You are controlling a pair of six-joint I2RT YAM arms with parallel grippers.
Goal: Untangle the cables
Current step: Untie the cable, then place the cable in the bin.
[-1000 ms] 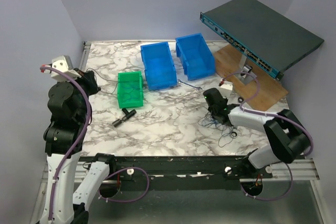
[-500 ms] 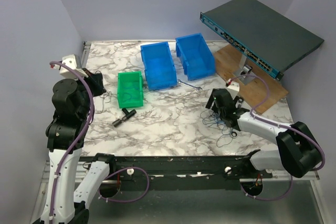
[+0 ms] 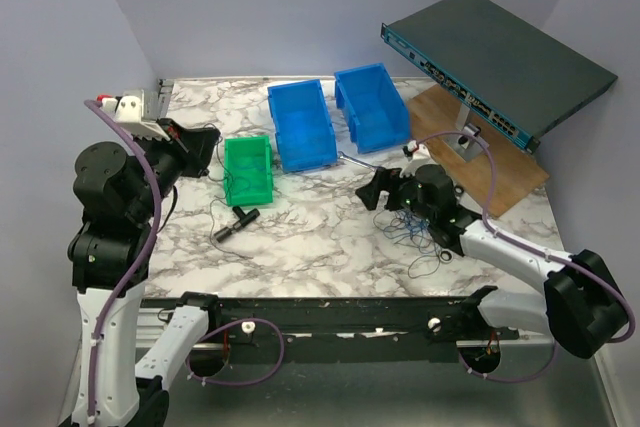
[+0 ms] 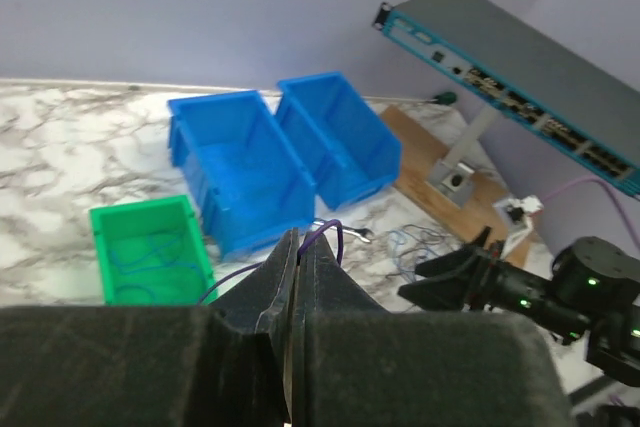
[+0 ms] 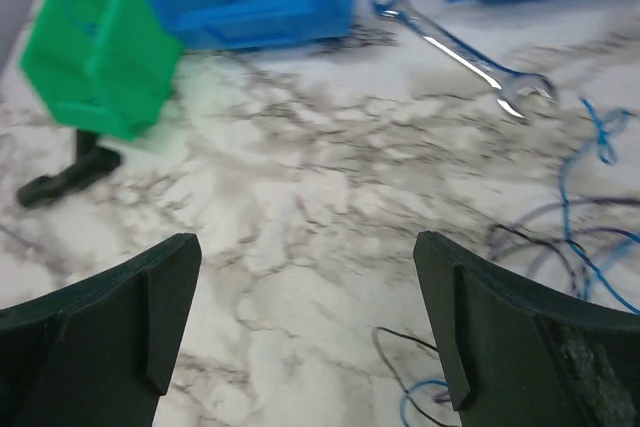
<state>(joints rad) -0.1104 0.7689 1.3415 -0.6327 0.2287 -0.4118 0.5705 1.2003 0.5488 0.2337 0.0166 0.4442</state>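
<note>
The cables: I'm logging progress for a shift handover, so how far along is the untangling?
Done: a blue cable lies in the green bin. In hand: the left hand is shut on one thin dark cable. Left: a blue and dark tangle lies on the table beside the open, empty right hand.

From table point(image 3: 320, 237) centre: small bin point(image 3: 248, 194) at 10 o'clock, T-shaped tool point(image 3: 236, 222) at 8. First large bin point(image 3: 300, 127) at 11, second large bin point(image 3: 370, 107) just beside it at 12. Wrench point(image 3: 360, 161) before them. Cables point(image 3: 415, 232) lie at 4. Network switch point(image 3: 495, 62) at 2, above board point(image 3: 500, 172).
</note>
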